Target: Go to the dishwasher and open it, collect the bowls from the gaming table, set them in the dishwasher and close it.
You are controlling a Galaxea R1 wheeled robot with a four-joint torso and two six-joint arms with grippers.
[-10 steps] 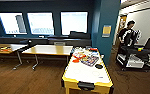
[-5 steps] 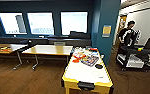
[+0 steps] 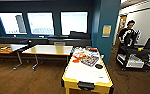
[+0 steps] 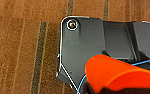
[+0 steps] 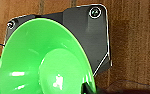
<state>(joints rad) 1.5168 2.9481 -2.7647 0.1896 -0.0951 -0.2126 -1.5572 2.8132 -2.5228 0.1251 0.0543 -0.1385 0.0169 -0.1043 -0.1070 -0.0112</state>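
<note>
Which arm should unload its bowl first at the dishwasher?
Right, by a slim margin: its green bowl faces the wrist camera with its inside open, rim easy to track. The left's orange bowl shows side-on, partly cut off. Both hang over wood floor.

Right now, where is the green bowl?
The green bowl shows large and close in the right wrist view, in front of the robot's dark base, above the brown wooden floor. It is not on the gaming table.

The head camera looks forward and down, from near, over the gaming table; both wrist cameras face the wooden floor (shared ground).
</note>
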